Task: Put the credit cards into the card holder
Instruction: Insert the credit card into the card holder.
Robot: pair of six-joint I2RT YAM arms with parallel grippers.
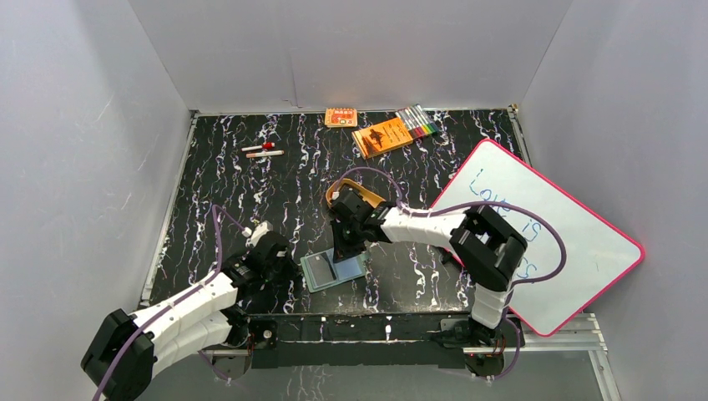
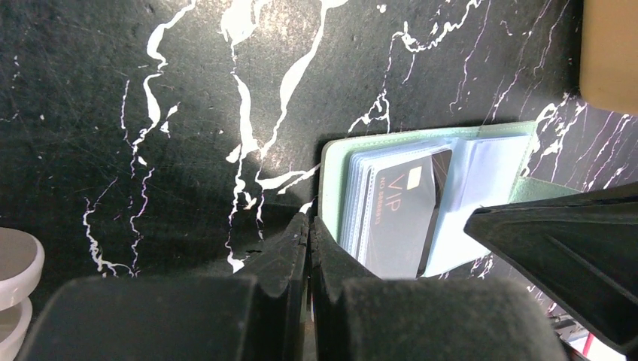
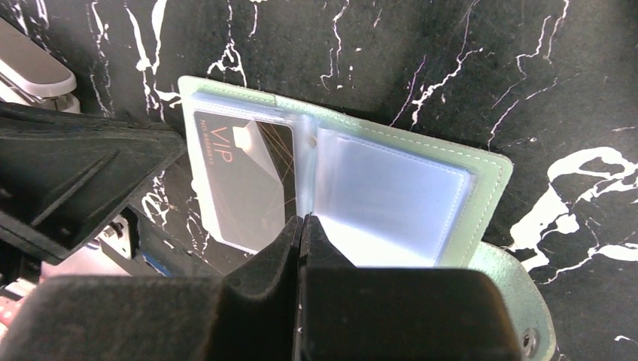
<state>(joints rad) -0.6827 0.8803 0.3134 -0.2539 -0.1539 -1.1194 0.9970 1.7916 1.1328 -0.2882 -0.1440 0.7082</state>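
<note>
The card holder [image 3: 481, 188] is laid open and flat on the black marbled table [image 2: 113, 113], its green cover down and its clear pockets facing up. That is judged the only pose in which a card can be slid in from above.

One credit card [image 3: 241, 180], dark and lettered "VIP", is seen on the holder's left-hand stack of pockets. One corner is tucked under the clear plastic, and the card sits slightly askew. How deep it is seated cannot be told. No second card can be made out in any view.

The left gripper [image 2: 308, 233] is nearly closed, probably with the holder's edge between its fingers. Its tip is set at the holder's outer left edge, probably to pin the case against sliding. The right gripper [image 3: 302, 229] is also closed, finger against finger, and is poised over the holder's spine just beside the card. Whether a pocket leaf is nipped there cannot be told. The closed tip is judged suited to nudging the card further in.

One tan tray [image 2: 609, 53] is seen beyond the holder, apart from it. One orange booklet [image 1: 382, 136] lies well beyond the holder, at the far edge.
</note>
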